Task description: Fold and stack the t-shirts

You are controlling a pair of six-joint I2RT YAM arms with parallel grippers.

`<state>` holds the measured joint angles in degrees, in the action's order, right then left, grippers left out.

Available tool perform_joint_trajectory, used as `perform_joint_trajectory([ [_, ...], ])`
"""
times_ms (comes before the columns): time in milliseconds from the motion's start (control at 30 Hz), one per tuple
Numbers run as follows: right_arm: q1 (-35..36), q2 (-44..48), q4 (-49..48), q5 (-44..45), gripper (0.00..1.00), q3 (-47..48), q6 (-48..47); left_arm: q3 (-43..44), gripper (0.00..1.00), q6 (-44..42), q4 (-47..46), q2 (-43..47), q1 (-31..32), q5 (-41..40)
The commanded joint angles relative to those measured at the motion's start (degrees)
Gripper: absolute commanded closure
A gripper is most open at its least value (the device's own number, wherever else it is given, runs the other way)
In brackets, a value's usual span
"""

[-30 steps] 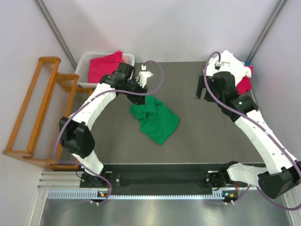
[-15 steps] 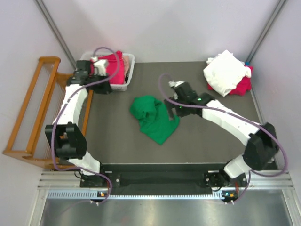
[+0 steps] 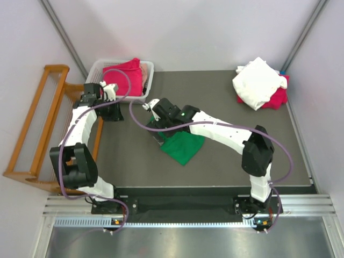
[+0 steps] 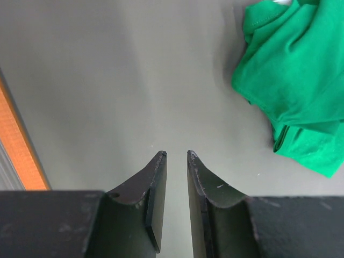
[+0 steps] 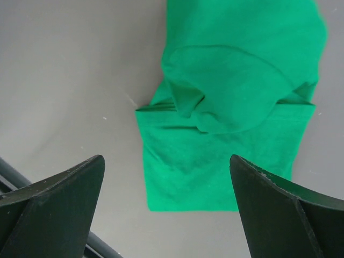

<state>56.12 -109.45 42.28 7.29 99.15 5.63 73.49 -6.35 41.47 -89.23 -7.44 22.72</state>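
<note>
**Q:** Where is the green shirt (image 3: pixel 184 149) lying?
**A:** It is lying crumpled and partly folded near the middle of the table (image 3: pixel 231 156), with no hand gripping it.

**Q:** What is the right hand (image 5: pixel 166 161) doing?
**A:** It is hanging over the shirt's left part with its fingers spread wide and nothing between them. It is not touching the cloth.

**Q:** And the left hand (image 4: pixel 176 156)?
**A:** It is hovering over bare table near the left edge, between the orange rack (image 3: pixel 37 129) and the green shirt, just in front of the white basket (image 3: pixel 95 71). Its fingers are standing a narrow gap apart, holding nothing.

**Q:** Where are the other shirts sitting?
**A:** A white shirt (image 3: pixel 260 80) is lying on a red shirt (image 3: pixel 278 100) at the far right corner. A crimson shirt (image 3: pixel 124 75) is lying heaped in the basket.
</note>
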Motion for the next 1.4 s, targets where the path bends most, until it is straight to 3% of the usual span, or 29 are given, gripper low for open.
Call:
perform_joint_trajectory([
  [0, -0.39, -1.91, -0.01, 0.1, 0.0, 2.53, -1.67, -3.17, 0.73, 0.63, -3.06, 5.29, -0.38, 0.57],
  [133, -0.75, -3.31, -0.97, 0.44, 0.0, 2.8, -2.2, -4.76, 0.73, 3.27, -5.61, 7.14, -2.39, 0.66],
  [267, -3.2, -5.24, -2.2, 0.71, 0.07, 3.5, -2.73, -3.8, 0.73, 3.63, -5.09, 7.4, -5.3, 5.48],
  [433, -6.72, -9.1, -2.73, -1.31, 0.08, 7.89, -3.08, -2.83, 0.73, 3.45, -4.12, 6.18, -9.95, 10.85],
  [633, -8.92, -12.8, -3.26, -2.98, 0.11, 13.34, -3.34, -5.81, 0.73, 1.78, -3.5, 6.7, -10.22, 13.93],
  [833, -7.43, -13.86, -3.7, -4.92, 0.22, 13.88, -2.9, -7.14, 0.74, 0.81, -3.5, 7.67, -10.31, 13.14],
  [933, -6.72, -13.78, -3.79, -5.18, 0.41, 12.82, -2.81, -7.93, 0.74, 0.72, -4.29, 7.93, -10.22, 12.7],
  [967, -6.64, -13.77, -3.96, -5.09, 0.57, 12.64, -2.55, -8.28, 0.73, 0.9, -4.56, 7.58, -10.22, 12.35],
  [1100, -6.63, -12.64, -4.84, -4.74, 0.9, 9.75, -1.85, -8.37, 0.74, 0.9, -4.47, 6.79, -10.22, 11.65],
  [1167, -6.81, -11.93, -5.1, -3.95, 1.0, 8.69, -1.15, -8.45, 0.74, 0.9, -4.65, 7.23, -10.22, 11.38],
  [1367, -10.75, -10.35, -5.54, -0.11, 1.0, 5.97, 3.58, -7.67, 0.74, 0.99, -4.47, 7.67, -10.31, 11.56],
])
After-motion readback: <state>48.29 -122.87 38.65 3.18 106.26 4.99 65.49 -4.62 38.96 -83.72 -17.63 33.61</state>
